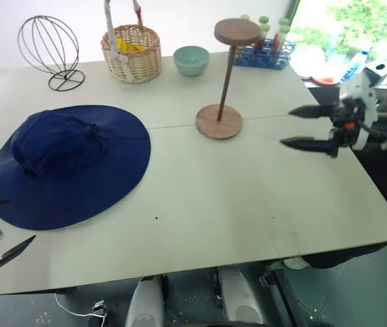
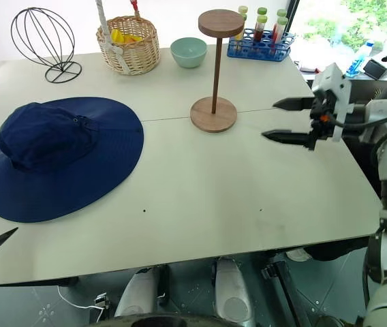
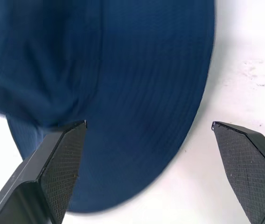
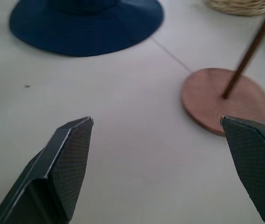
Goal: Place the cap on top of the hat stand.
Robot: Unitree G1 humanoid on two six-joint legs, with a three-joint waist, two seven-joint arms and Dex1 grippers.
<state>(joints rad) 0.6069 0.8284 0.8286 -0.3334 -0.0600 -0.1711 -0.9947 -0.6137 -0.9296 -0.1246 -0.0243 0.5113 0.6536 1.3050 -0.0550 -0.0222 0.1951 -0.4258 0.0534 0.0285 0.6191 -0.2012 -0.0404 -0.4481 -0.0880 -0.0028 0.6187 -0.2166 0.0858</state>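
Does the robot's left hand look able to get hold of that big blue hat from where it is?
Probably yes. The left gripper is open just off the near edge of the cap, which lies flat on the table with nothing between them. The floppy brim lies flush, so pinching it may be fiddly.

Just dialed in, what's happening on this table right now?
Nothing is held yet. The cap lies flat on the table, on the robot's left, apart from the hat stand, whose disc top is bare. The left gripper is open at the near edge of the brim, fingers spread. The right gripper is open too, in the air to the right of the stand's base.
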